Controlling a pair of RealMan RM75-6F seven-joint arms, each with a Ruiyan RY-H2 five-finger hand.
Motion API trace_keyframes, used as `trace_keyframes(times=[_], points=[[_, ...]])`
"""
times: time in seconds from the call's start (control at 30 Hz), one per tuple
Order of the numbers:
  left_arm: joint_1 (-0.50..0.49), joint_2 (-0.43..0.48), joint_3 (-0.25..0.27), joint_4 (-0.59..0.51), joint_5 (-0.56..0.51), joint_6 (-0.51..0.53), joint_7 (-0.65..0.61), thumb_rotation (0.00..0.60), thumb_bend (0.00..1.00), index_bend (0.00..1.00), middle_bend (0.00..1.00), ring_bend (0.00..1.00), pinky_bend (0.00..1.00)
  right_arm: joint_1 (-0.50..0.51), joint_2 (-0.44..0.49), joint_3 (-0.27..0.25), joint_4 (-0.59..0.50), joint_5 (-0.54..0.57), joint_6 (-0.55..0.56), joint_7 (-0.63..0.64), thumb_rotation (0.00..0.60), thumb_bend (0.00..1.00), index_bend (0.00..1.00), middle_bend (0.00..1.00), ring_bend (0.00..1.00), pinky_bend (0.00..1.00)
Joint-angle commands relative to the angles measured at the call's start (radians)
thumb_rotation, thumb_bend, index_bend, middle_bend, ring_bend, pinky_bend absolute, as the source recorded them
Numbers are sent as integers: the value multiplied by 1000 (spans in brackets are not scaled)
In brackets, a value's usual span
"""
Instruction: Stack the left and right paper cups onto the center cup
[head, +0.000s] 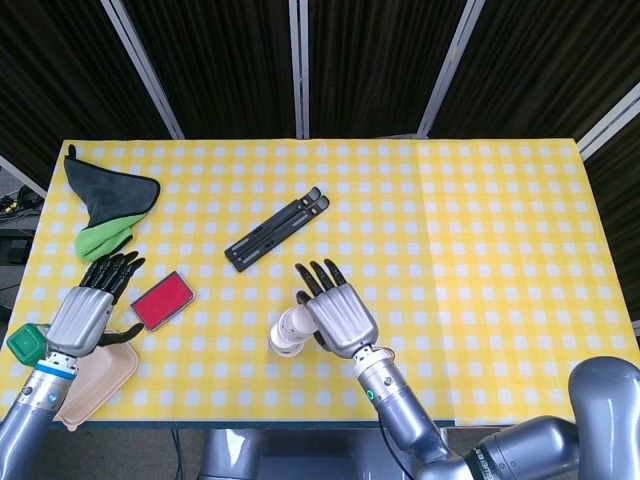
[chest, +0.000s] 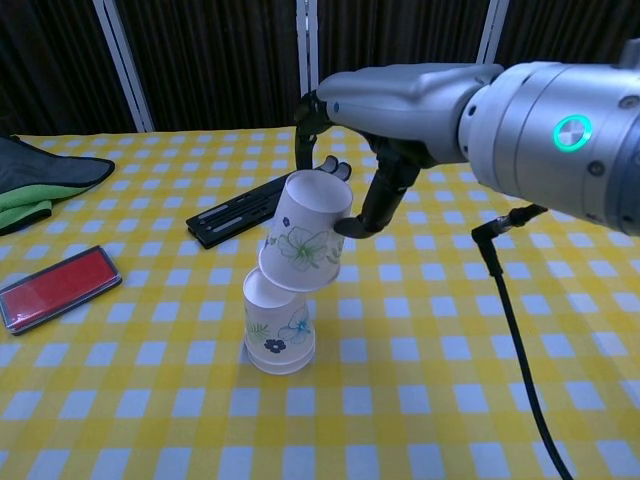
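From the chest camera I could read things the head camera flattened: my right hand (chest: 385, 150) gripped an upside-down paper cup (chest: 303, 232), white with green leaf and flower prints, tilted with its closed base raised toward the hand and its open mouth hanging low and to the left, directly over the center cup (chest: 277, 325). That center cup stood inverted on the yellow checked tablecloth (chest: 420, 400), printed with a blue flower, and the mouth of the held cup overlapped its top edge; I could not tell from either camera whether the two rims were touching. The fingers wrapped the held cup near its base, on its far and right sides, so the hand sat above and right of it. The head camera showed this only as two white cylinders pressed together beside my right hand (head: 335, 315), but it alone showed my left hand (head: 85, 305) at the near left edge of the table, empty with fingers spread, over a beige tray (head: 100, 378) and next to a green object (head: 25, 342). A red rectangular case (head: 162, 299) lay just right of that hand. Farther back lay a black hinged stand (chest: 250, 206), folded flat, and in the far left corner a dark gray cloth (head: 110, 188) over a green cloth (head: 102, 238).
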Motion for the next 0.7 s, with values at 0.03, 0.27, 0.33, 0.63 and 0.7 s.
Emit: trace_keyframes(times=[0.03,0.27,0.33,0.63,0.7], points=[[0,2,0,-1,0,-1,-2,600,220,0,0,0,0,3,-17,-10,9,-3,4,-10,600,223,510,49,0,23],[0,7,3,-4,0,-6,-7,600,220,0,0,0,0,1,-40,-17,31,-6,1,-3,600,223,508,47,0,23],[-1,8,2,-3,0,-7,-8,600,220,0,0,0,0,0,-48,-18,43,-10,-6,6,600,222,506,43,0,22],[-3,2,0,0,-6,-14,3,600,220,0,0,0,0,2,-63,-18,59,-29,-31,22,600,155,300,0,0,0],[-3,1,0,0,-9,-15,7,600,220,0,0,0,0,2,-62,-20,57,-28,-28,15,600,140,234,0,0,0]])
